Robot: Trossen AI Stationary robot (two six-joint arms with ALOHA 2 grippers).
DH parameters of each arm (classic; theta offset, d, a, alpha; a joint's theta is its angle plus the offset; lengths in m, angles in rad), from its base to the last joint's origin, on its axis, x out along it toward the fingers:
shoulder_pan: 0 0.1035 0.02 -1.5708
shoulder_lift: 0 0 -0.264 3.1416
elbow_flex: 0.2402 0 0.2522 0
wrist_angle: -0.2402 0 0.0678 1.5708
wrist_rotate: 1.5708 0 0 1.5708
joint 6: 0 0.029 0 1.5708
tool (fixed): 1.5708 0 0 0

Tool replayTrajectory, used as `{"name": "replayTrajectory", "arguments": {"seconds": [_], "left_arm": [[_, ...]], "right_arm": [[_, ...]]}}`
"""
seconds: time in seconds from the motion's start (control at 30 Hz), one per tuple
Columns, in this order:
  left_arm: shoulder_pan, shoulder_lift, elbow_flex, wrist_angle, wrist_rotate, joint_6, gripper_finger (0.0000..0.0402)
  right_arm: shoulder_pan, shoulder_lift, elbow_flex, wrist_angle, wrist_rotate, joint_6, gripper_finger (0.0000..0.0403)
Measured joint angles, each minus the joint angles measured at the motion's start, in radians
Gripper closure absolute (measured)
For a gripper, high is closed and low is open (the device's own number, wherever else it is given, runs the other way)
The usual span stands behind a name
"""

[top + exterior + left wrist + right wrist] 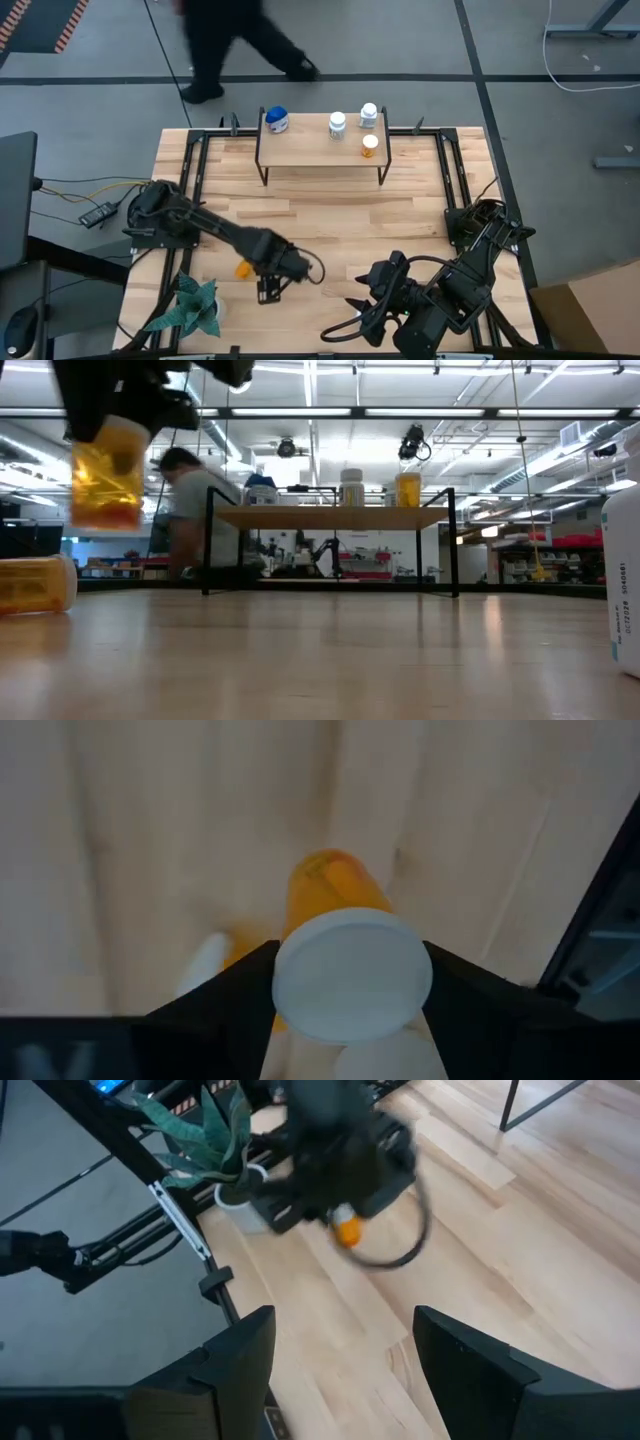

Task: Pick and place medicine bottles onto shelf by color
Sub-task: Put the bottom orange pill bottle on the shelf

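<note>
Left gripper [350, 995] is clamped on an orange bottle [335, 890] by its white cap [352, 975], hanging clear above the table [330, 215]. Another orange bottle [35, 582] lies on its side just beside. Right gripper [345, 1345] waits nearby, jaws apart, empty.

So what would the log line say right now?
left gripper: lifted, shut on orange pill bottle | right gripper: open, waiting | shelf: four bottles

High view: straight down on the whole table [330, 215]. Low view: table-top height, level across to the shelf [335, 517] at the far edge and the room behind. Left wrist view: very close on an orange bottle [335, 910]. Right wrist view: angled across boards toward the left arm; shares the plant [200, 1130] with high view.
</note>
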Motion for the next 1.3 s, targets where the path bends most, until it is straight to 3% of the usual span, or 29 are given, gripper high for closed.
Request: {"name": "replayTrajectory", "arguments": {"seconds": [0.23, 0.47, 0.7, 0.87, 1.03, 1.3], "left_arm": [[0.115, 0.0, 0.147, -0.197, -0.052, 0.16, 0.0187], [0.237, 0.0, 0.261, -0.343, -0.098, 0.31, 0.0166], [0.382, -0.007, 0.357, -0.349, -0.118, 0.417, 0.0186], [0.484, -0.007, 0.428, -0.348, -0.129, 0.504, 0.018], [0.57, -0.008, 0.481, -0.348, -0.217, 0.602, 0.0165], [0.68, -0.008, 0.496, -0.348, -0.266, 0.755, 0.0184]], "right_arm": [[0.013, 0.0, 0.0, -0.002, -0.068, 0.02, 0.0157], [0.119, 0.0, 0.0, -0.1, -0.062, 0.229, 0.0157], [0.213, 0.0, 0.0, -0.211, 0.005, 0.441, 0.0157], [0.237, 0.0, 0.0, -0.21, 0.022, 0.475, 0.0157], [0.235, 0.0, 0.0, -0.21, 0.028, 0.484, 0.0157], [0.235, 0.0, 0.0, -0.21, 0.031, 0.494, 0.0157]]}}
